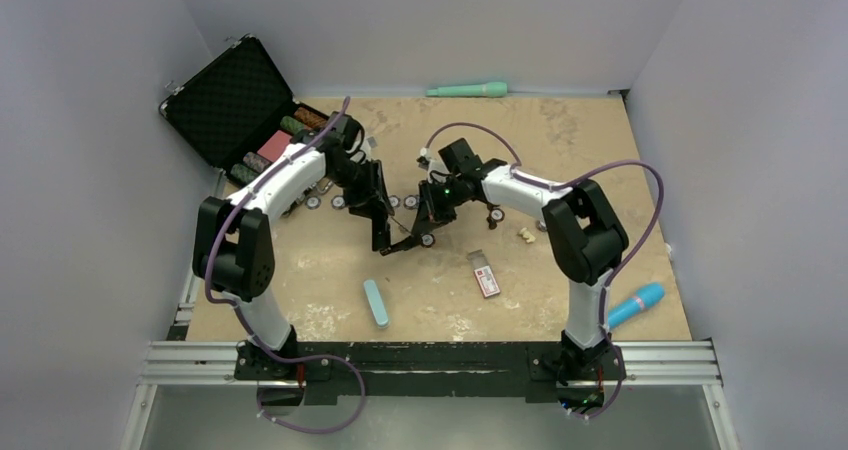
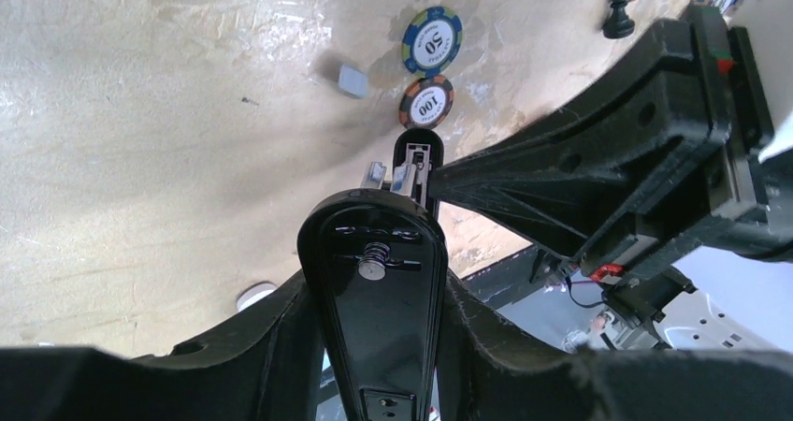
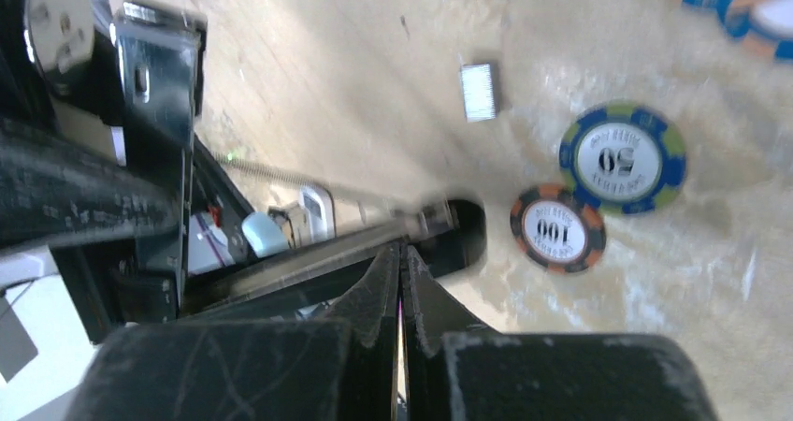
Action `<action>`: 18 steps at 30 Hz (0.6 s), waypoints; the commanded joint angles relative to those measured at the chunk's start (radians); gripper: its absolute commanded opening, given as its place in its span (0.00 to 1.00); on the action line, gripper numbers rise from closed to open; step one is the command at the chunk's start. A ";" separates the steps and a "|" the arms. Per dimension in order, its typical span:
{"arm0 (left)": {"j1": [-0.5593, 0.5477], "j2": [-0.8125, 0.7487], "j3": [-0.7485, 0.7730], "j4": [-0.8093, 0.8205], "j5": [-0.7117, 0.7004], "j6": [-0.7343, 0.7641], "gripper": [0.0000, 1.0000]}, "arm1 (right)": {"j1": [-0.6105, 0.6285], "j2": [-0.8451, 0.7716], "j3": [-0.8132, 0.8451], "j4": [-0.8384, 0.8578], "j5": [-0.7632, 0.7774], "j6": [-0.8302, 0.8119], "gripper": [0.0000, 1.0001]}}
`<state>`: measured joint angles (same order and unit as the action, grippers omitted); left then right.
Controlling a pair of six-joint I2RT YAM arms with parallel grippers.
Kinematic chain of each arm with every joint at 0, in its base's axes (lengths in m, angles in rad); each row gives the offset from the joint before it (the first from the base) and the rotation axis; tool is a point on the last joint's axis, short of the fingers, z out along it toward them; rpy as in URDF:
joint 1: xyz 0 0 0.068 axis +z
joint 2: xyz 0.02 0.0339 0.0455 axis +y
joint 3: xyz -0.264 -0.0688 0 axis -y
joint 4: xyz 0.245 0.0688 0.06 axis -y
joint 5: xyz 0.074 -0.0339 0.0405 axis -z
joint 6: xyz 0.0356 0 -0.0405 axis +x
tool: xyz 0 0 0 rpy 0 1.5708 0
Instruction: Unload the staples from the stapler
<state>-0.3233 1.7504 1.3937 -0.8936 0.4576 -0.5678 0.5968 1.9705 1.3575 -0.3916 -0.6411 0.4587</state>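
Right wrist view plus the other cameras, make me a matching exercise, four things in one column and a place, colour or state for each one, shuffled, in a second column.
Column one:
1. stapler
2. staples
3. chip marked 50
4. right gripper

Column two:
A. shut, tips at the stapler's open front
B. lying loose on the table
C. blue and green rim
D. clamped in the left gripper

Pairs: 1-D, 2-B, 3-C, 4-A
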 commanded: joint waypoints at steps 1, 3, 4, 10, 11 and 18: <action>0.004 -0.046 0.030 0.028 -0.012 -0.040 0.00 | 0.025 -0.095 -0.073 -0.050 0.032 -0.041 0.00; 0.004 -0.050 0.028 0.023 -0.022 -0.038 0.00 | 0.035 -0.120 -0.099 -0.053 0.045 -0.040 0.00; 0.004 -0.052 0.027 0.023 -0.027 -0.038 0.00 | 0.040 -0.131 -0.109 -0.055 0.053 -0.039 0.00; 0.004 -0.079 0.032 0.008 -0.055 -0.029 0.00 | 0.079 -0.198 -0.147 -0.083 0.102 -0.036 0.00; 0.004 -0.089 0.033 0.003 -0.058 -0.029 0.00 | 0.084 -0.212 -0.153 -0.087 0.109 -0.033 0.00; 0.006 -0.182 -0.001 -0.019 -0.075 -0.016 0.00 | 0.088 -0.339 -0.206 -0.065 0.139 0.013 0.00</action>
<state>-0.3210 1.6737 1.3937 -0.9096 0.3653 -0.5827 0.6861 1.7203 1.1671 -0.4664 -0.5343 0.4507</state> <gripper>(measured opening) 0.446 0.006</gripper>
